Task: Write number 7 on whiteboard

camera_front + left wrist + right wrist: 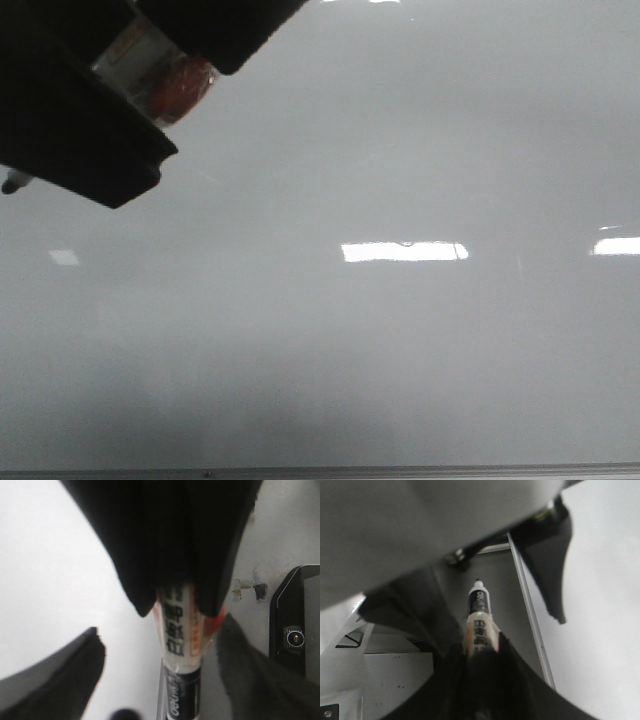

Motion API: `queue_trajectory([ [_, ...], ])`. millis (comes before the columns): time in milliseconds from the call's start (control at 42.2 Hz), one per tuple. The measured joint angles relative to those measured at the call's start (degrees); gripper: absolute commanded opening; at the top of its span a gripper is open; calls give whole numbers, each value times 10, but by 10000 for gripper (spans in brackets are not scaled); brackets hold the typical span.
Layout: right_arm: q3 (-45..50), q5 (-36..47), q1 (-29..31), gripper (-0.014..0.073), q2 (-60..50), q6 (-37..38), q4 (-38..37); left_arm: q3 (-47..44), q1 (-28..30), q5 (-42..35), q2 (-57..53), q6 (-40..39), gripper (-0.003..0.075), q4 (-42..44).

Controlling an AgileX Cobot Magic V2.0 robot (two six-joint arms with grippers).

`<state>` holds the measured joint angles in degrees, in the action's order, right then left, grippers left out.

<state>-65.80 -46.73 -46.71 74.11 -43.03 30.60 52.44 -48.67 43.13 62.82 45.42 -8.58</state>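
Observation:
The whiteboard point(400, 330) fills the front view, pale grey with bright light reflections; no black strokes of a number 7 show on it. My right gripper point(480, 645) is shut on a marker point(479, 615) with a white and orange label and a black end. My left gripper point(162, 645) is open, one finger on each side of the marker point(180, 645), apart from it. The right gripper's black fingers hold the label from above there. In the front view, dark gripper parts point(90, 140) at top left hold the marker point(160, 75), its tip point(8, 184) over the board.
A thin grey edge strip point(400, 470) runs along the board's near edge and shows in the right wrist view point(530, 610). A black device with a round lens point(297, 635) lies beside the board. A white metal frame point(385, 665) and a large blurred grey shape point(420, 520) are close by.

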Motion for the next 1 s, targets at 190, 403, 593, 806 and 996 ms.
queue_trajectory([
  [190, 0, 0, 31, -61, 0, 0, 1, 0, 0, 19, -38, -5, 657, 0],
  [403, 0, 0, 58, -61, 0, 0, 1, 0, 0, 101, -118, -53, 549, 0],
  [593, 0, 0, 60, -61, 1, 0, 1, 0, 0, 217, -211, -90, 50, 0],
  [806, 0, -1, 60, -61, 1, 0, 1, 0, 0, 243, -286, -93, -20, -2],
  [996, 0, 40, 60, -59, 8, 0, 2, 0, 0, 243, -287, -93, -20, -2],
])
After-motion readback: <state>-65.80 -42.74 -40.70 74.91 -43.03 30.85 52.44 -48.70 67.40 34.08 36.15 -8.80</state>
